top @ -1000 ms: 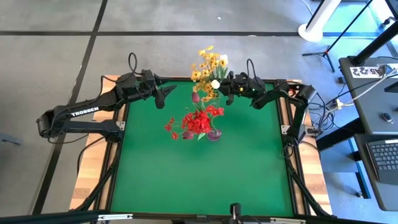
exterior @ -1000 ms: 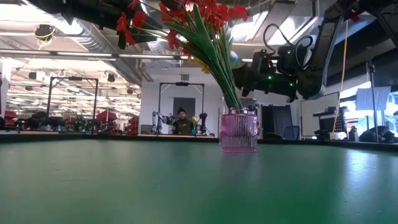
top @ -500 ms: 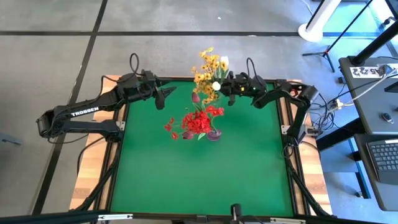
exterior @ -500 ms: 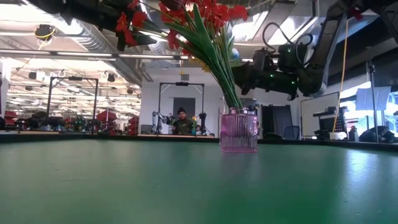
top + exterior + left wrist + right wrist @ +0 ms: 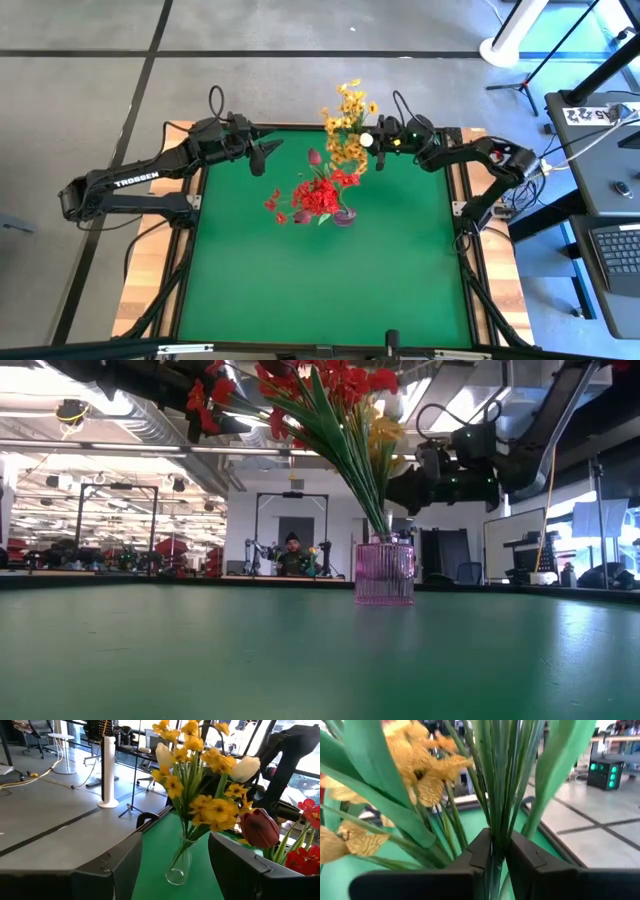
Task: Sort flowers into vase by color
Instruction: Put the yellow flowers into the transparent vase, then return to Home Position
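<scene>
Right pincer (image 5: 492, 851) clamped on green stems of the yellow flowers (image 5: 349, 125), now shifted toward one o'clock on the tabletop (image 5: 300, 270); likely repositioning. Red flowers (image 5: 318, 196) in pink vase (image 5: 384, 572), center. Left pincer (image 5: 262, 158) open, waiting at eleven o'clock.

Two black robot arms w/ round joints. Left black arm (image 5: 130, 185) has white "TROSSEN" letters on it. Right black arm (image 5: 470, 158) has looping black cables & tiny green lights.
</scene>
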{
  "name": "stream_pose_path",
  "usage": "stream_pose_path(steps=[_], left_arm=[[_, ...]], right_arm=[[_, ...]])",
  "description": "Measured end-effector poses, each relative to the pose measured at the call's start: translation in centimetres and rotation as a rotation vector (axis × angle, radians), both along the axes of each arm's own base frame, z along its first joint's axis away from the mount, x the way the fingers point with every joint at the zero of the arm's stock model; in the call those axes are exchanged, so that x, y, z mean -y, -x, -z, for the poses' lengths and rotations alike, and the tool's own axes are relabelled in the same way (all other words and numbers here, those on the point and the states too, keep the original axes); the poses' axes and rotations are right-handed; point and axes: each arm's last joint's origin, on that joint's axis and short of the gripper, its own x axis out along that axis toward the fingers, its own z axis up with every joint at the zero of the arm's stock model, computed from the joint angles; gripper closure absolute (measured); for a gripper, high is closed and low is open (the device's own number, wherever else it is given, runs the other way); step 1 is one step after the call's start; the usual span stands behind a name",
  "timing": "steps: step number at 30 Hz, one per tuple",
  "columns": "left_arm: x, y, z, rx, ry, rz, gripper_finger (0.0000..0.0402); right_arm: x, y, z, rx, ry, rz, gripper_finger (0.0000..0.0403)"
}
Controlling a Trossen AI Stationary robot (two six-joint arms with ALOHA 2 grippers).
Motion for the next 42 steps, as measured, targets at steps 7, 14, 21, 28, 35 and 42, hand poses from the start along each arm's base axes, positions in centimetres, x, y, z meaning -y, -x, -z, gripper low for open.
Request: stream_pose_path(steps=[7, 14, 21, 28, 35, 42], left_arm=[[0.0, 0.0, 0.0, 0.0, 0.0, -0.003, 0.018], [0.0, 0.0, 0.0, 0.001, 0.003, -0.004, 0.018], [0.0, 0.1, 0.3, -0.027, 0.024, -0.005, 0.018], [0.5, 1.0, 0.1, -0.058, 0.006, 0.006, 0.018], [1.7, 2.3, -0.5, 0.017, -0.046, 0.14, 0.018], [2.6, 2.2, 4.7, 0.119, 0.005, 0.211, 0.018]], right_arm=[[-0.7, 0.9, -1.1, -0.108, 0.032, 0.032, 0.0348], [-1.8, 2.2, -2.9, -0.183, 0.042, 0.089, 0.0266], [-3.1, 3.7, -4.5, -0.226, 0.012, 0.099, 0.0154], [-5.0, 5.9, -6.8, -0.253, 0.035, 0.161, 0.0108], [-7.1, 8.2, -8.7, -0.245, 0.071, 0.169, 0.0123], [-8.1, 9.1, -7.2, -0.179, 0.002, 0.169, 0.0166]])
